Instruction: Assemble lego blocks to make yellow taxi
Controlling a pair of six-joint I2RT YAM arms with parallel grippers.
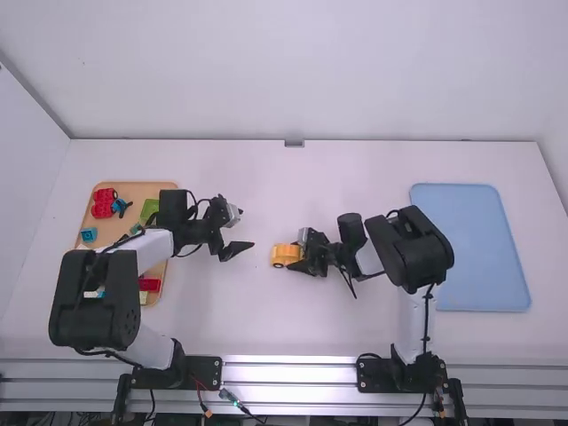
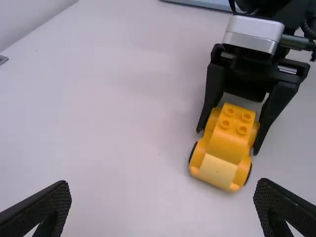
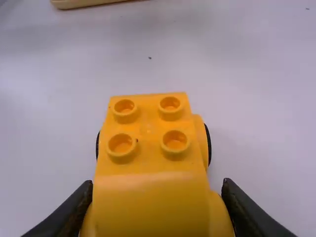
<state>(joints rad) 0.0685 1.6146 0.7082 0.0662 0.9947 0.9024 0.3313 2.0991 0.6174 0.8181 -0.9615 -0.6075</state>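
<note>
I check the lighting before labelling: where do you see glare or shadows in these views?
High view: bright glare on the rail; left wrist view: pale sheen on the car, soft shade on the table; right wrist view: dim shadow band beside the tray.

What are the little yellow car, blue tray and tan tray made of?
The yellow car looks like smooth, hard plastic with a soft shine; its round studs seem moulded in. The blue tray seems plastic too, matte, judging by its even colour and rounded corners. The tan tray could be matte wood or plastic; its colour alone doesn't settle it.
</note>
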